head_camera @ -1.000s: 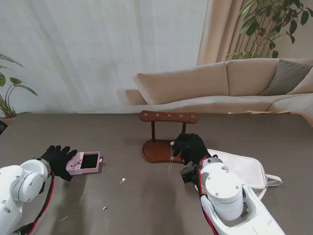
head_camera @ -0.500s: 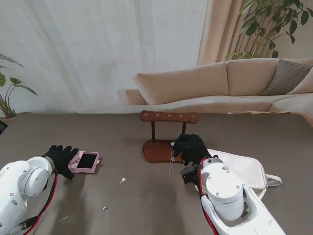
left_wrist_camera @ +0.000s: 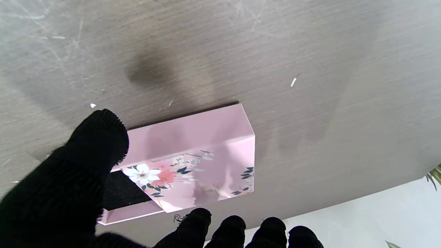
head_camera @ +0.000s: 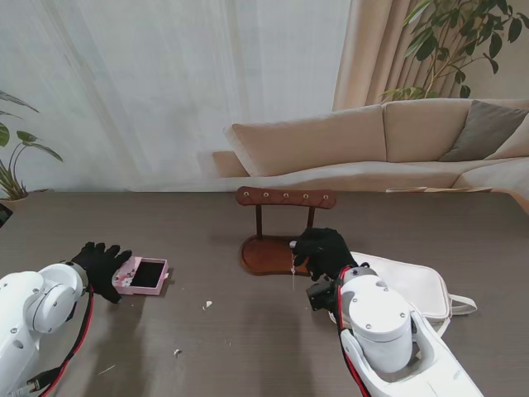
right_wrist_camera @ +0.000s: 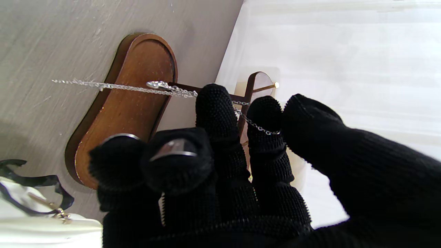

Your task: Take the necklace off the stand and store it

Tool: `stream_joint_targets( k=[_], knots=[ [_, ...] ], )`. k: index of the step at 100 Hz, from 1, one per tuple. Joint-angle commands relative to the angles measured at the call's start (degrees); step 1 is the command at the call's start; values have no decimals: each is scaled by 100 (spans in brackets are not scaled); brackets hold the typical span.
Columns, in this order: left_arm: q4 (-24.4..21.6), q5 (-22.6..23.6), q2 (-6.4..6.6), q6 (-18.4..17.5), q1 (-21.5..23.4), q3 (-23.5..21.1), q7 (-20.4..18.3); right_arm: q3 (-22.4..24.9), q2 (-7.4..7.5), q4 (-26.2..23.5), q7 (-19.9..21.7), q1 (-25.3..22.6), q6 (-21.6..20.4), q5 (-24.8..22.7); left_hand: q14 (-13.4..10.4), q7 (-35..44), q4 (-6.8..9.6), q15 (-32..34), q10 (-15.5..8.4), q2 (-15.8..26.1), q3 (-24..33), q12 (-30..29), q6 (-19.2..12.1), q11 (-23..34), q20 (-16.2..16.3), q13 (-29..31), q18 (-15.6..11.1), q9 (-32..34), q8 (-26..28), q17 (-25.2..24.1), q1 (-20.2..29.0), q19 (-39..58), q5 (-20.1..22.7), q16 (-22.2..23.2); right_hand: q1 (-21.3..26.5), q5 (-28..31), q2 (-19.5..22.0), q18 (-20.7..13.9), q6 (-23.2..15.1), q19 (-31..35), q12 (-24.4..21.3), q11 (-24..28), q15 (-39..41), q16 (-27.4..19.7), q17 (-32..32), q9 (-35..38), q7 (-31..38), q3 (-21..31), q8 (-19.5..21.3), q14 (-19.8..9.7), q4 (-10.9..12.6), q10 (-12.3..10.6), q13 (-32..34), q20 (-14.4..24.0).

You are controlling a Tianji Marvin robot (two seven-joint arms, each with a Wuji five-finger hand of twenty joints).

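Observation:
The wooden necklace stand (head_camera: pixel 285 198) is at the table's middle, its oval base (right_wrist_camera: pixel 127 103) just ahead of my right hand (head_camera: pixel 324 251). That hand (right_wrist_camera: pixel 220 165) is shut on the thin silver necklace (right_wrist_camera: pixel 131 88). The chain runs over the fingers (right_wrist_camera: pixel 215 110) and hangs free as a short strand (head_camera: pixel 293 273) in front of the base. It is off the stand's pegs (right_wrist_camera: pixel 265 88). On the left, an open pink flowered box (head_camera: pixel 142 275) lies on the table. My left hand (head_camera: pixel 101 266) is open at its near end (left_wrist_camera: pixel 193 155), the thumb (left_wrist_camera: pixel 86 165) beside its front left corner.
A white handbag (head_camera: pixel 413 285) with a black strap (right_wrist_camera: pixel 34 182) lies right of the stand, close behind my right wrist. Small white scraps (head_camera: pixel 207 305) dot the table between the box and the stand. A sofa stands beyond the table's far edge.
My left arm has shifted a little and the pink box has turned slightly with it. The right hand has stayed by the stand's base, the chain swinging slightly.

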Motion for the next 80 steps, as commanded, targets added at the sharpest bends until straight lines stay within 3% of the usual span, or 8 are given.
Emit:
stream_joint_targets(
  k=[1,23,47,72,80],
  knots=[
    [20,51,3,-22,-96,6,-69,-23,-24,5,93,-23,17,17,67,-19,-104,-139,77,53,-81,-83,-55,-73,-123,-216,-90,-201,-51,7,9,-212,-124,-71,60,143,-255,6,-43,207,68,-23,149,37,1576,224,26,289,106,-153,-94,94,163,-84],
    [437,139,27,-5,-413,311,137,-18,-20,15,117,-14,43,19,53,-20,-106,-139,78,49,-120,-83,-99,-73,-123,-214,-100,-201,-53,8,-28,-212,-124,-70,65,140,-250,6,-42,207,69,-19,151,38,1576,229,24,285,109,-157,-94,92,163,-82],
    [864,91,73,30,-793,700,41,13,-17,12,141,-12,94,30,38,-20,-105,-138,54,14,-94,-83,-180,-73,-123,-212,-117,-200,-54,11,-18,-211,-125,-70,70,147,-256,6,-33,206,69,-18,158,39,1576,230,26,286,110,-156,-93,96,164,-82],
    [1071,60,110,-65,-862,902,-13,27,-19,0,148,-27,116,78,3,-15,-99,-138,7,-38,-7,-72,-235,-60,-123,-208,-96,-184,-51,8,0,-212,-119,-70,71,147,-250,5,-27,206,68,-20,161,39,1576,226,25,282,111,-157,-95,99,163,-81],
    [1101,101,122,-157,-826,913,5,28,-19,4,148,-24,111,84,-51,168,-134,-124,-25,-107,163,228,-229,-3,-123,-198,-98,-157,308,8,-65,-211,-119,-32,77,147,-246,5,-27,206,68,-20,160,39,1576,224,25,281,111,-162,-94,104,164,-81]
  ],
)
